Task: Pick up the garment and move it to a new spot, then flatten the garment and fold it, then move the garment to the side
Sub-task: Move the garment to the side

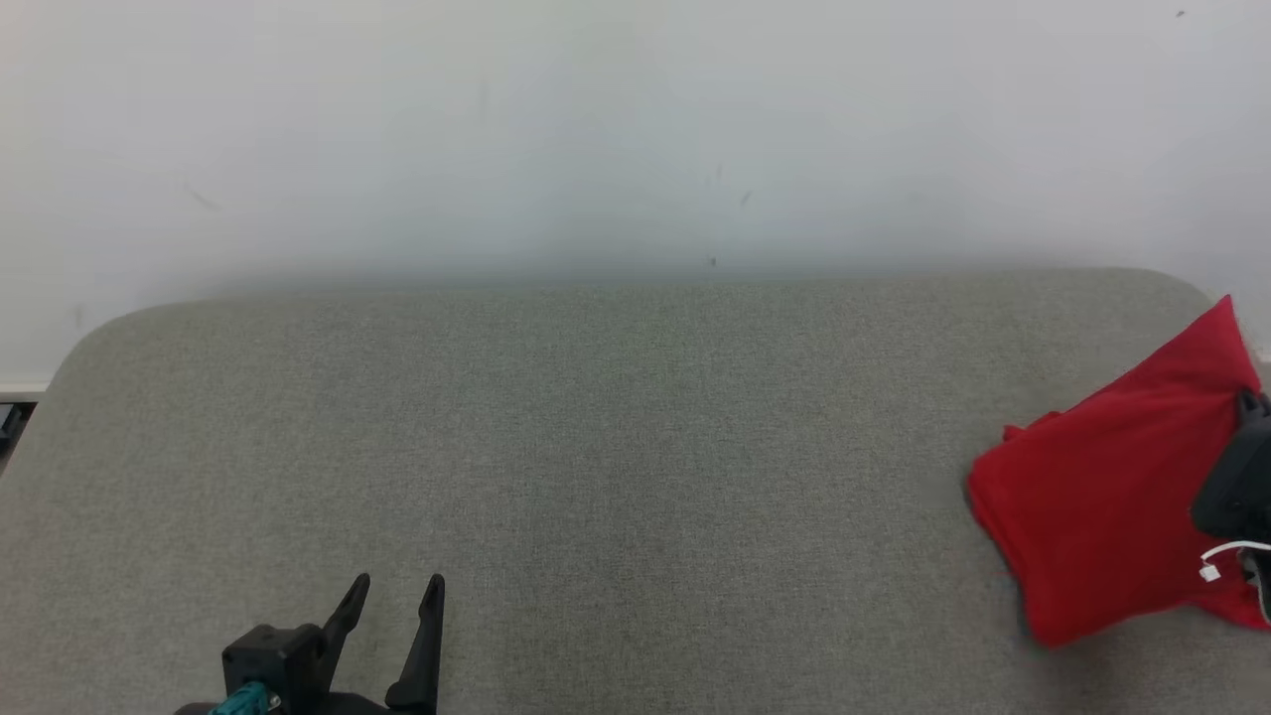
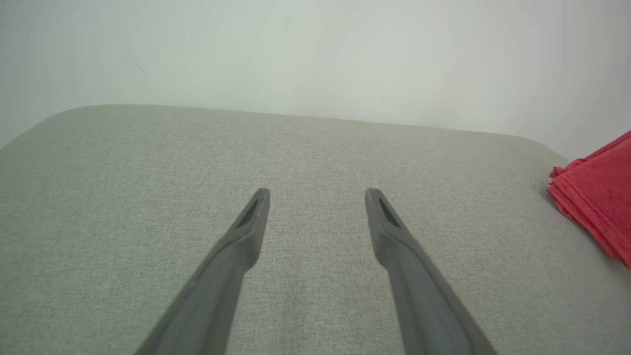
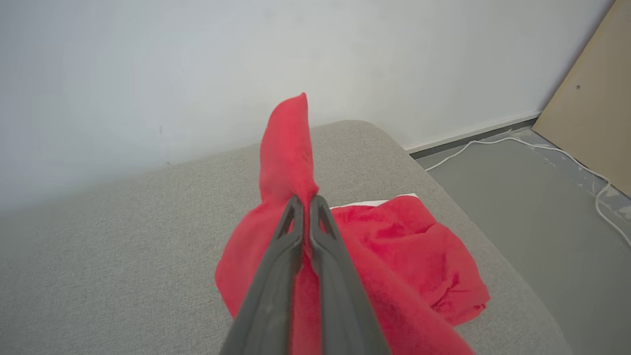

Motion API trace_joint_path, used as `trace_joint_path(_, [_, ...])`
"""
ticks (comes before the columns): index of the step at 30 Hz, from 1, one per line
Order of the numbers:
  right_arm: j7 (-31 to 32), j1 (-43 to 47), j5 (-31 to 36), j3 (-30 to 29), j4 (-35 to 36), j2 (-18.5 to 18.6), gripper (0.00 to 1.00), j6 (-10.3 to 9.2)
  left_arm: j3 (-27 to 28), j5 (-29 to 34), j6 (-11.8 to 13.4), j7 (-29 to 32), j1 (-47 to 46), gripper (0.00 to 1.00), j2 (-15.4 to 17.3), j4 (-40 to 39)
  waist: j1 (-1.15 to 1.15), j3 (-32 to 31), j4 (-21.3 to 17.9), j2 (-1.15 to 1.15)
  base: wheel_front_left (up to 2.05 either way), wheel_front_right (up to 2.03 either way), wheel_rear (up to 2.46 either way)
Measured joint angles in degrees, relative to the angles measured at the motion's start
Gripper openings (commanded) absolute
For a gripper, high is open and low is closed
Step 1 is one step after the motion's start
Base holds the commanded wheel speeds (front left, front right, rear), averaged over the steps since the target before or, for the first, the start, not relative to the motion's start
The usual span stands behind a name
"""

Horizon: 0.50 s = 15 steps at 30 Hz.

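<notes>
The garment (image 1: 1102, 497) is a folded red cloth lying at the right edge of the grey cushioned surface (image 1: 616, 447). In the right wrist view my right gripper (image 3: 305, 199) is shut on the garment (image 3: 288, 148), pinching a fold that stands up between the fingertips while the remainder (image 3: 414, 246) lies below. The right gripper's dark body (image 1: 1236, 487) shows at the head view's right edge. Low on the left my left gripper (image 1: 397, 588) is open, empty and well away from the cloth. Its fingers (image 2: 246, 231) hover over bare cushion, with the garment's edge (image 2: 596, 197) far right.
A pale wall (image 1: 635, 129) runs right behind the cushion. Beyond the cushion's rounded right end lies grey floor (image 3: 517, 207) with a white cable (image 3: 557, 153) and a tan board (image 3: 591, 93) leaning on the wall.
</notes>
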State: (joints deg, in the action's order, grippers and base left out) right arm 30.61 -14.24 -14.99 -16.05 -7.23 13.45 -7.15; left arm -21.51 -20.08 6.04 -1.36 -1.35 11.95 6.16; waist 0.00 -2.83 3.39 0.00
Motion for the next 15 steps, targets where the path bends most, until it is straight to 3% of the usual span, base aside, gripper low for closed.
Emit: trace_joint_path(15, [2.69,-2.72,2.09,-1.23,-2.08,3.28,0.00,0.00,-0.12,0.05,-0.01,0.53,-0.12,1.00,0.66,-0.66,0.00,1.37,-0.70,0.00,0.00,0.00,0.00])
